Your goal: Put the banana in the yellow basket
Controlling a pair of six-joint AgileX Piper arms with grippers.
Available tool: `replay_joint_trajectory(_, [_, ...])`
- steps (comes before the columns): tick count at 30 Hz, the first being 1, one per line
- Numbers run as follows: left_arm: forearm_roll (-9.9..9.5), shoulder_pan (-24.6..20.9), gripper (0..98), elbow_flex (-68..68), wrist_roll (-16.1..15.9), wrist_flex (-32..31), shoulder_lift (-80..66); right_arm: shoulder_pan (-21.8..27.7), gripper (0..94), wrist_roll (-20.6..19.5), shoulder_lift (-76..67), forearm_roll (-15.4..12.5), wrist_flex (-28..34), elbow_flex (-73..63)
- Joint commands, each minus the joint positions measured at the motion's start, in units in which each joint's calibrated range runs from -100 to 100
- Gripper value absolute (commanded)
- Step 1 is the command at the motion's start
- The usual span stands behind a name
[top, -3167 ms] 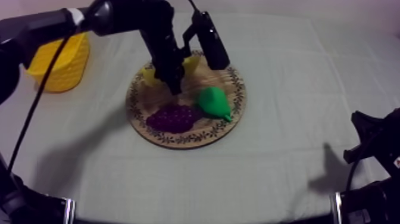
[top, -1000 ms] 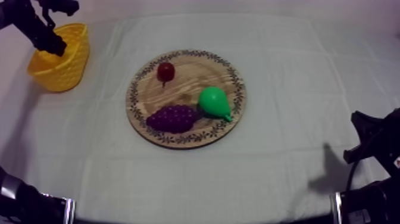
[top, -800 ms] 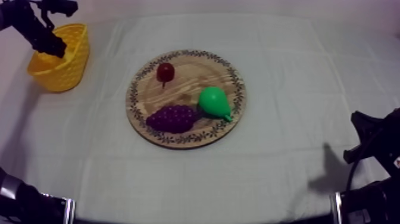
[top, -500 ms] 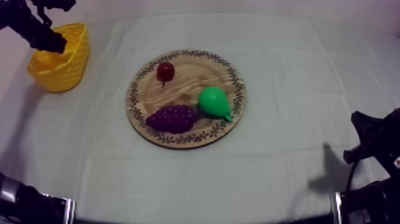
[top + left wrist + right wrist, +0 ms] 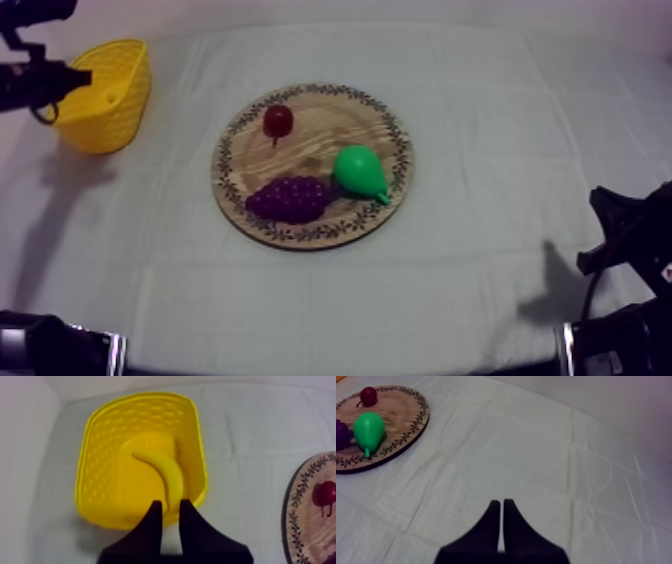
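Observation:
The banana [image 5: 164, 474] lies curved inside the yellow basket [image 5: 107, 466], free of any grip. My left gripper [image 5: 171, 507] hovers just outside the basket's near wall, nearly closed, with nothing between its fingers. From above, the basket [image 5: 112, 100] stands at the table's far left, and my left gripper [image 5: 78, 77] sits at its left rim. The round wooden board [image 5: 312, 112] lies mid-table. My right gripper [image 5: 501, 503] is shut on nothing over bare cloth, and its arm [image 5: 630, 250] rests low at the right.
On the board are a small red fruit [image 5: 278, 120], a green pear [image 5: 358, 172] and purple grapes [image 5: 290, 198]. The right wrist view shows the board [image 5: 396, 406] with the pear [image 5: 368, 431] well off from the gripper. Grey-white cloth surrounds the board.
My left arm lifted the banana off the board and carried it to the basket. Over the last second it pulled up from the basket, leaving the banana inside. The right arm stayed still.

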Motion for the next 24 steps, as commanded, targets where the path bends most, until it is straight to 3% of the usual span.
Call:
replay_joint_trajectory(1, [-1.6,0.1,6.3,13.3,3.8,-1.9,-13.9,0.0,0.4,0.0,0.0,0.0,0.0,0.0])
replay_joint_trajectory(13, [-2.96,-0.4,0.2,41.2,9.8,-6.1,-43.4,0.0,0.4,0.0,0.0,0.0,0.0,0.0])
replay_joint_trajectory(18, [-3.01,-1.0,0.1,47.2,12.2,-1.3,-52.6,0.0,0.4,0.0,0.0,0.0,0.0,0.0])
replay_joint_trajectory(24, [-2.65,-2.0,0.0,49.4,13.0,9.0,-61.3,0.0,0.4,0.0,0.0,0.0,0.0,0.0])
